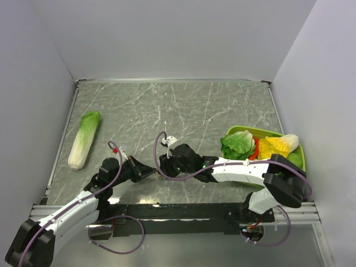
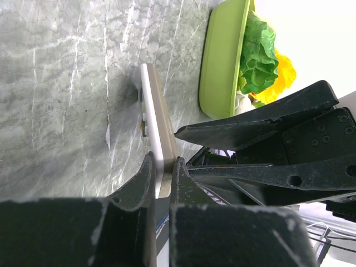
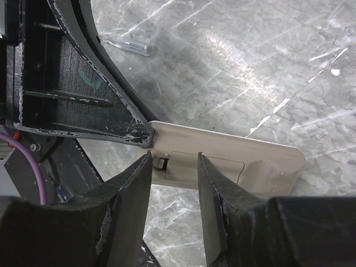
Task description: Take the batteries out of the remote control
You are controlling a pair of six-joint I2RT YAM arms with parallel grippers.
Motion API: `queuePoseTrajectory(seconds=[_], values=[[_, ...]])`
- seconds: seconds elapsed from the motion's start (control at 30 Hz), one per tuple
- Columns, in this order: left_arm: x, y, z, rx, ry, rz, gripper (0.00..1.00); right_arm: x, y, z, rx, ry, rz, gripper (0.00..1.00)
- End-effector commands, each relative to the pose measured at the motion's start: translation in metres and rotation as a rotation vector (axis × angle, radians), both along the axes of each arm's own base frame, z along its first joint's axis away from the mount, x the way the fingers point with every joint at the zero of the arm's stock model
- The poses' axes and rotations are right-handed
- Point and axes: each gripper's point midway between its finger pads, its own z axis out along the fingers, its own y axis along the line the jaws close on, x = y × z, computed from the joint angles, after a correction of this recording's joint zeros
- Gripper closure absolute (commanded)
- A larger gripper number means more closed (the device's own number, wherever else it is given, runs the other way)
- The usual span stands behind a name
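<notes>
The remote control (image 3: 261,161) is at the front middle of the counter (image 1: 194,111), left gripper (image 2: 163,164) at its left end, right gripper (image 3: 173,161) over it. A napa cabbage (image 1: 84,140) lies far left, and a tray (image 1: 245,130) of vegetables sits far right.

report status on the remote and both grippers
Left gripper shut on end of remote control. Right gripper open, straddling its grey-tan back. No battery loose on table beyond. Nothing in the way.

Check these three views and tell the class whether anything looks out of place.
Nothing stands out: the left gripper clamps one end of the remote control. The right gripper stands open over the remote's grey-tan back. Nothing looks spilled or damaged.
</notes>
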Motion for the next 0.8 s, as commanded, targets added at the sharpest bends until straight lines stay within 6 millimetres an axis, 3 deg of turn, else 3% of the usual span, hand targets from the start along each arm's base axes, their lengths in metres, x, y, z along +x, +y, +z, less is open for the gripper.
queuePoseTrajectory(seconds=[0.0,0.5,0.77], values=[[-0.0026,0.0013,-0.0066,-0.003,0.006,0.006,0.99,-0.0019,-0.0081,-0.0108,-0.062,0.001,-0.004,0.55],[-0.0017,0.0002,-0.0041,-0.009,0.007,0.005,0.99,-0.0003,-0.0044,-0.0099,-0.064,-0.008,-0.007,0.55],[-0.0003,-0.0008,0.0002,-0.013,0.007,0.004,0.99,0.0051,-0.0058,-0.0115,-0.158,-0.077,-0.049,0.56]])
